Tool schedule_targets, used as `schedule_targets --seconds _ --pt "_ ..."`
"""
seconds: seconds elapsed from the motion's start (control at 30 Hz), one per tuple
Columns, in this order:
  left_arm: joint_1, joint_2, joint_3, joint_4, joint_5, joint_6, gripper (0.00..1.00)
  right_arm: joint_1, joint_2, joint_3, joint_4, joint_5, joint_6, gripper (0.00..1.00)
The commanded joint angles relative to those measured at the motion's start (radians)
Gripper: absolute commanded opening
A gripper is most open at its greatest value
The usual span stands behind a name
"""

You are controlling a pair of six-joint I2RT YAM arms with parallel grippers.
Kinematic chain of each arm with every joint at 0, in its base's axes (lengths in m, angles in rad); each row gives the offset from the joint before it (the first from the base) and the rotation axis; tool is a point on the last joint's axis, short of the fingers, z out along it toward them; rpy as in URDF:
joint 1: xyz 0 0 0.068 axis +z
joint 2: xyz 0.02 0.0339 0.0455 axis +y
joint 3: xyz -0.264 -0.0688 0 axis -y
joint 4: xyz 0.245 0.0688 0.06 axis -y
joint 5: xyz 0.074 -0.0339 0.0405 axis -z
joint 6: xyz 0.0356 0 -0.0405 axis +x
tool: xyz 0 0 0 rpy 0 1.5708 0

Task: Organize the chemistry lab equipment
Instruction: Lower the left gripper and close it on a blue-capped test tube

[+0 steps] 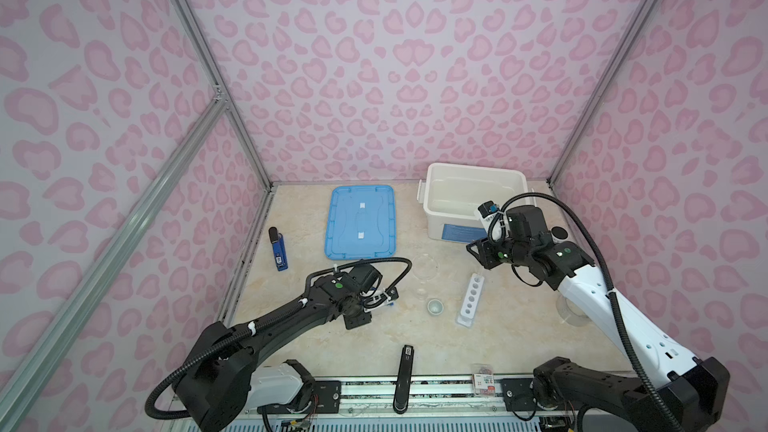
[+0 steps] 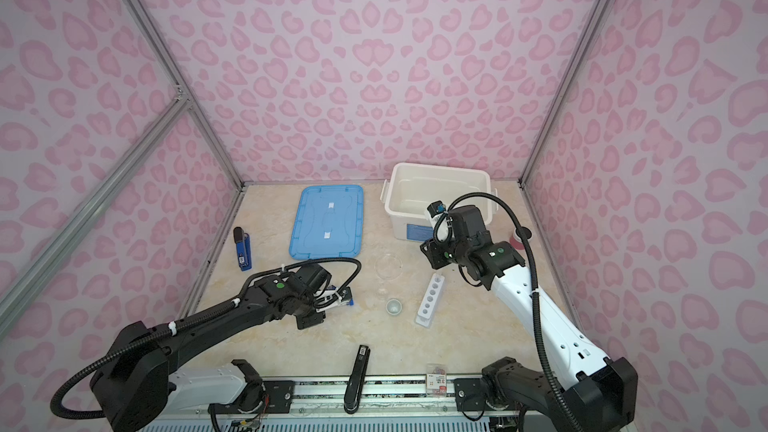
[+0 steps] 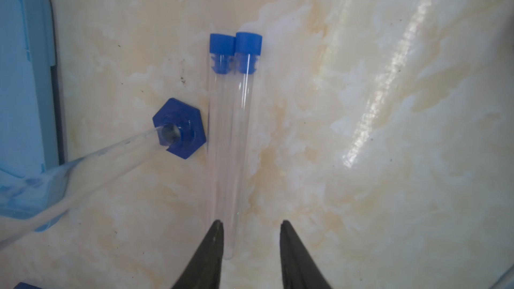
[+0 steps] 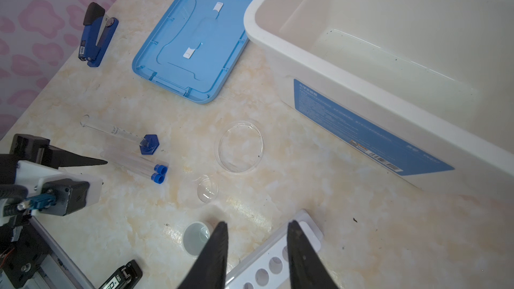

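Two clear blue-capped test tubes [image 3: 239, 123] lie side by side on the marble table. My left gripper [image 3: 251, 222] stands open low over their rounded ends; one tube end lies between the jaws, against one finger. A glass cylinder with a blue hexagonal base [image 3: 180, 132] stands upright next to them. My right gripper [image 4: 257, 223] is open and empty above one end of the white holed rack [image 4: 267, 262] [image 1: 471, 299]. A tiny pale cup [image 4: 196, 237] stands beside the rack. A clear round dish [image 4: 240, 147] and a small watch glass [image 4: 207, 189] lie mid-table.
An open white bin [image 1: 473, 167] stands at the back right, its blue lid [image 1: 360, 222] flat to its left. A blue-and-black stapler-like tool [image 1: 277, 249] lies at the far left. A black stick [image 1: 405, 376] lies at the front edge. A glass vessel [image 1: 569, 311] shows under the right arm.
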Motion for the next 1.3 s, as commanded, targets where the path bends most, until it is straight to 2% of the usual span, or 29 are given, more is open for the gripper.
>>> schedule_targets --seconds 0.0,0.33,1.27 --pt "-0.001 0.028 0.013 0.028 -0.025 0.005 0.32 -0.013 -0.004 0.002 0.022 -0.045 -0.003 0.36" --pt "-0.002 0.085 0.027 0.042 -0.029 0.008 0.30 -0.050 -0.012 -0.015 0.048 -0.099 0.012 0.36" --pt "-0.026 0.199 0.070 0.055 -0.012 -0.004 0.27 -0.080 -0.012 -0.038 0.072 -0.128 0.020 0.36"
